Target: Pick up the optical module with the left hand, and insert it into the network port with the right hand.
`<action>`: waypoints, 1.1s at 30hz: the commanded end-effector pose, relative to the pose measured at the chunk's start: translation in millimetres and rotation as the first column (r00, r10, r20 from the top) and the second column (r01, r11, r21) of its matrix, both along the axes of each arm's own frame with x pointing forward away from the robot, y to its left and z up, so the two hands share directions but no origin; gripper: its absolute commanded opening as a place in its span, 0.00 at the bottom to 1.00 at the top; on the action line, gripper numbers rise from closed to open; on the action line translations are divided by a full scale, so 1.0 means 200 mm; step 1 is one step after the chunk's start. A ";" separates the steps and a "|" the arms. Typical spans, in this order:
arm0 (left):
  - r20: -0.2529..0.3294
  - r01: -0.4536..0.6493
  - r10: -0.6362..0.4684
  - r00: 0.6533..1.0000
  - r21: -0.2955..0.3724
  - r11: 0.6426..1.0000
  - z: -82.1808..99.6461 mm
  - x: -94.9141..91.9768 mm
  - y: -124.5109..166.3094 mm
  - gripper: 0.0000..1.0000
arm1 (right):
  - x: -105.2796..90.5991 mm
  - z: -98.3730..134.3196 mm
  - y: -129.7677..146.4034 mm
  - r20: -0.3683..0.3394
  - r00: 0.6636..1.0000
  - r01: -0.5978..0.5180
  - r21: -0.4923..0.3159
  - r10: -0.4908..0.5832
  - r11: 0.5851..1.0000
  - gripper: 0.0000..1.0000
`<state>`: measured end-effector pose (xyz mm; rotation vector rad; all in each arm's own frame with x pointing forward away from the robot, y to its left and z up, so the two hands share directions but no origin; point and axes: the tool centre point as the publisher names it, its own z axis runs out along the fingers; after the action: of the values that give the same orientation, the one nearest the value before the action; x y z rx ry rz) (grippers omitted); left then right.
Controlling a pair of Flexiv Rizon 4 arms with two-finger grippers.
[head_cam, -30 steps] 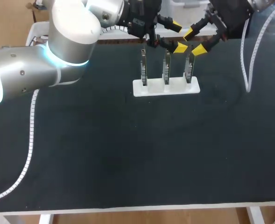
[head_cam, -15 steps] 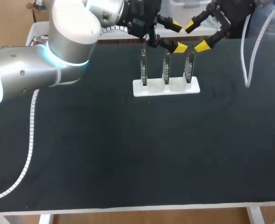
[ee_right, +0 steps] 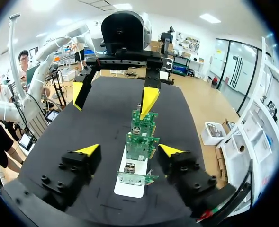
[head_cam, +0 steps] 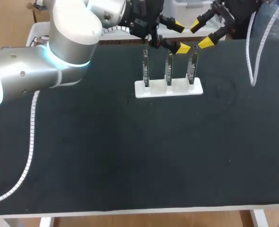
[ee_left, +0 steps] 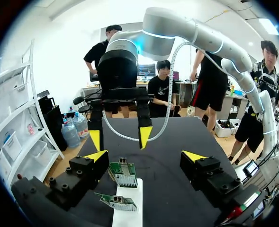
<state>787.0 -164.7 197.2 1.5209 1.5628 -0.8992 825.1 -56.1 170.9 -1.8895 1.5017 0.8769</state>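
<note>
A white holder (head_cam: 167, 88) stands at the back middle of the black table with three green network port boards (head_cam: 168, 68) upright in it. My left gripper (head_cam: 179, 36) hangs open just above and behind the middle board, nothing between its fingers. My right gripper (head_cam: 201, 35) faces it from the right, above the right board (head_cam: 192, 67), open and empty too. In the left wrist view the left gripper (ee_left: 146, 158) hangs over the boards (ee_left: 124, 173), with the right gripper (ee_left: 120, 138) ahead. In the right wrist view the right gripper (ee_right: 129, 150) frames the boards (ee_right: 140, 144). No optical module shows.
A white spiral cable (head_cam: 31, 142) from my left arm trails over the table's left side. Another white cable (head_cam: 247, 61) hangs down at the back right. The table's far edge (head_cam: 115, 41) runs just behind the holder.
My right gripper has moved only slightly, its fingers about as far apart as before. The left gripper has kept still.
</note>
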 end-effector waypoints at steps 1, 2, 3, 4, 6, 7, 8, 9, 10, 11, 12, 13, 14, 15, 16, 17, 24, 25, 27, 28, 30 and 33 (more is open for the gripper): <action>0.000 -0.003 0.003 1.000 0.004 1.000 0.00 0.00 0.00 1.00 | 0.04 0.00 0.00 -0.125 0.980 -0.158 -0.019 0.155 0.987 0.00; 0.000 -0.003 0.003 1.000 0.004 1.000 0.00 0.00 0.00 1.00 | 0.04 0.00 0.00 -0.125 0.980 -0.158 -0.019 0.155 0.987 0.00; 0.000 -0.003 0.003 1.000 0.004 1.000 0.00 0.00 0.00 1.00 | 0.04 0.00 0.00 -0.125 0.980 -0.158 -0.019 0.155 0.987 0.00; 0.000 -0.003 0.003 1.000 0.004 1.000 0.00 0.00 0.00 1.00 | 0.04 0.00 0.00 -0.125 0.980 -0.158 -0.019 0.155 0.987 0.00; 0.000 -0.003 0.003 1.000 0.004 1.000 0.00 0.00 0.00 1.00 | 0.04 0.00 0.00 -0.125 0.980 -0.158 -0.019 0.155 0.987 0.00; 0.000 -0.003 0.003 1.000 0.004 1.000 0.00 0.00 0.00 1.00 | 0.04 0.00 0.00 -0.125 0.980 -0.158 -0.019 0.155 0.987 0.00; 0.000 -0.003 0.003 1.000 0.004 1.000 0.00 0.00 0.00 1.00 | 0.04 0.00 0.00 -0.125 0.980 -0.158 -0.019 0.155 0.987 0.00; 0.000 -0.003 0.003 1.000 0.004 1.000 0.00 0.00 0.00 1.00 | 0.04 0.00 0.00 -0.125 0.980 -0.158 -0.019 0.155 0.987 0.00; 0.000 -0.003 0.003 1.000 0.004 1.000 0.00 0.00 0.00 1.00 | 0.04 0.00 0.00 -0.125 0.980 -0.158 -0.019 0.155 0.987 0.00; 0.000 -0.003 0.003 1.000 0.004 1.000 0.00 0.00 0.00 1.00 | 0.04 0.00 0.00 -0.125 0.980 -0.158 -0.019 0.155 0.987 0.00; 0.000 -0.003 0.003 1.000 0.004 1.000 0.00 0.00 0.00 1.00 | 0.04 0.00 0.00 -0.125 0.980 -0.158 -0.019 0.155 0.987 0.00; 0.000 -0.003 0.003 1.000 0.004 1.000 0.00 0.00 0.00 1.00 | 0.04 0.00 0.00 -0.125 0.980 -0.158 -0.019 0.155 0.987 0.00; 0.000 -0.003 0.003 1.000 0.004 1.000 0.00 0.00 0.00 1.00 | 0.04 0.00 0.00 -0.125 0.980 -0.158 -0.019 0.155 0.987 0.00; 0.000 -0.003 0.003 1.000 0.004 1.000 0.00 0.00 0.00 1.00 | 0.04 0.00 0.00 -0.125 0.980 -0.158 -0.019 0.155 0.987 0.00; 0.000 -0.003 0.003 1.000 0.004 1.000 0.00 0.00 0.00 1.00 | 0.04 0.00 0.00 -0.125 0.980 -0.158 -0.019 0.155 0.987 0.00; 0.000 -0.003 0.003 1.000 0.004 1.000 0.00 0.00 0.00 1.00 | 0.04 0.00 0.00 -0.124 0.980 -0.159 -0.019 0.155 0.987 0.00; 0.000 -0.003 0.003 1.000 0.004 1.000 0.00 0.00 0.00 1.00 | 0.03 -0.03 0.00 -0.137 0.978 -0.160 -0.015 0.157 0.987 0.00; 0.000 -0.003 0.003 1.000 0.004 1.000 0.00 0.00 0.00 1.00 | 0.03 -0.03 0.00 -0.139 0.978 -0.160 -0.015 0.157 0.987 0.00; 0.000 -0.003 0.003 1.000 0.004 1.000 0.00 0.00 0.00 1.00 | 0.03 -0.04 0.00 -0.141 0.978 -0.159 -0.013 0.155 0.987 0.00; 0.000 -0.003 0.003 1.000 0.004 1.000 0.00 0.00 0.00 1.00 | 0.03 -0.04 0.00 -0.143 0.978 -0.158 -0.011 0.155 0.987 0.00; 0.000 -0.003 0.003 1.000 0.004 1.000 0.00 0.00 0.00 1.00 | 0.03 -0.04 -0.01 -0.144 0.977 -0.157 -0.010 0.154 0.987 0.00; 0.000 -0.003 0.003 1.000 0.004 1.000 0.00 0.00 0.00 1.00 | 0.03 -0.05 -0.01 -0.148 0.977 -0.155 -0.007 0.152 0.988 0.00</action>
<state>787.0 -164.7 197.2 1.5209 1.5628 -0.8992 822.5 -57.4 160.9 -1.8777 1.5140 0.9020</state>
